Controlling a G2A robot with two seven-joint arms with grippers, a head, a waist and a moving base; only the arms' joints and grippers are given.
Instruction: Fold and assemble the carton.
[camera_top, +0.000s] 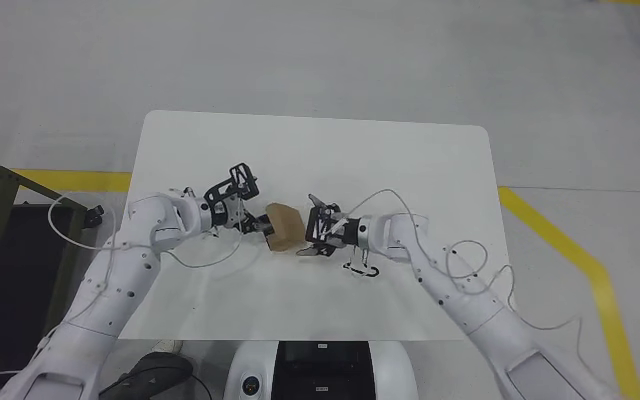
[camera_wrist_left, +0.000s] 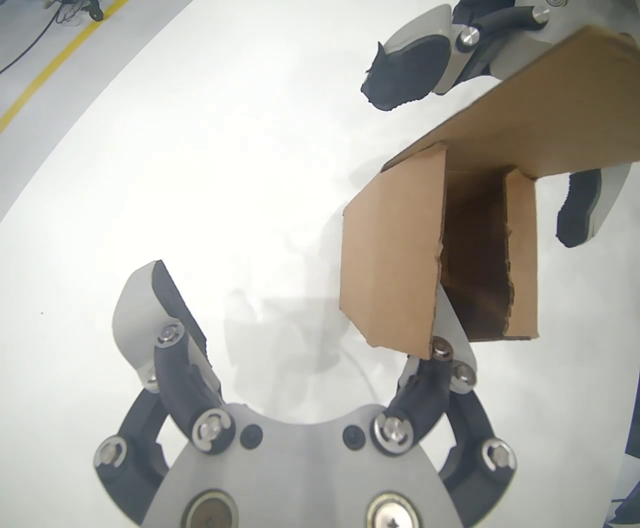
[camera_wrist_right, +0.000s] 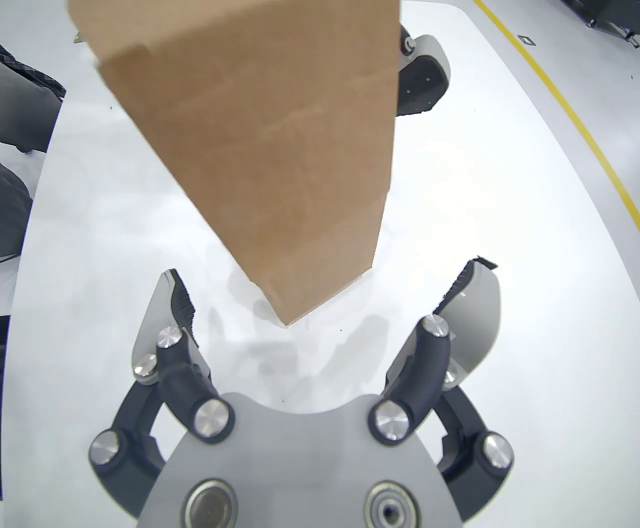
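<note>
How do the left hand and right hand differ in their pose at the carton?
The left hand faces the carton's open end; the right hand faces a closed panel and corner. The left hand has one finger tucked behind a flap, against the cardboard; the right hand's fingers straddle the corner, neither plainly touching it. Shared: both are open and meet the carton from opposite sides.

Overhead and close wrist cameras share the carton (camera_top: 283, 228).
</note>
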